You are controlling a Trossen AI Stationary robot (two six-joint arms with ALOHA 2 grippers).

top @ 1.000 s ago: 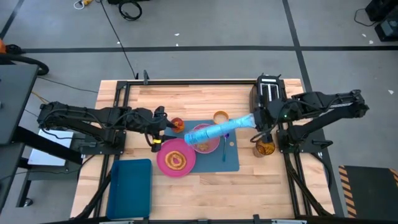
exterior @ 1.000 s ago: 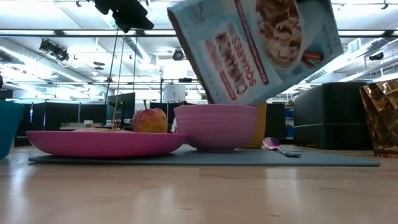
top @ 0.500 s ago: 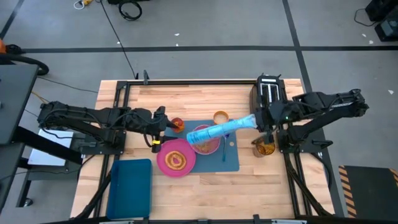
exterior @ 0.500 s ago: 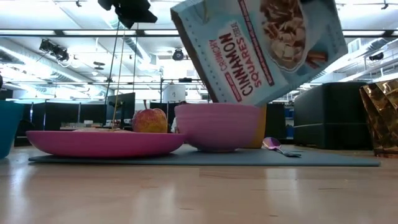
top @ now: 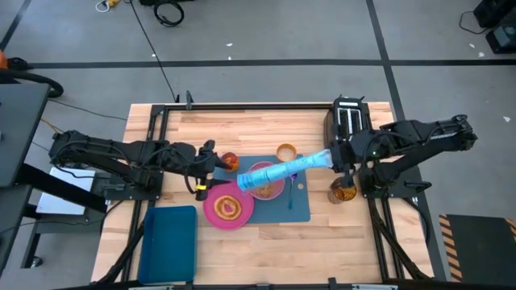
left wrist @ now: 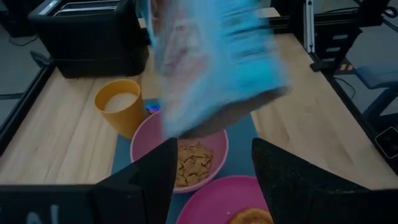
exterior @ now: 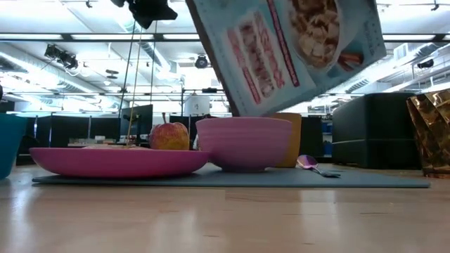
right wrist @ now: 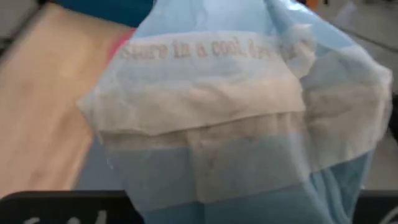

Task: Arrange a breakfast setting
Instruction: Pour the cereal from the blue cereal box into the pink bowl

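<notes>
On the wooden counter [top: 242, 250] we see the blue rectangular placemat [top: 300, 211] carrying the setting. Our right hand [top: 337, 156], clamped on the blue plastic cereal bag [top: 282, 170], holds it tipped mouth-down over the smaller pink bowl [exterior: 244, 144], so cereal falls in (brown squares already lie inside). Against the earlier frame, the bag face has turned and blurs, likely a shake. The round pink plate [top: 228, 208] with its bagel half [top: 229, 208] sits at the bowl's seven o'clock. The small orange cup [top: 285, 151] stands at one, the red apple [top: 230, 161] at ten. Our left hand [top: 203, 167], fingers apart, hovers beside the apple.
</notes>
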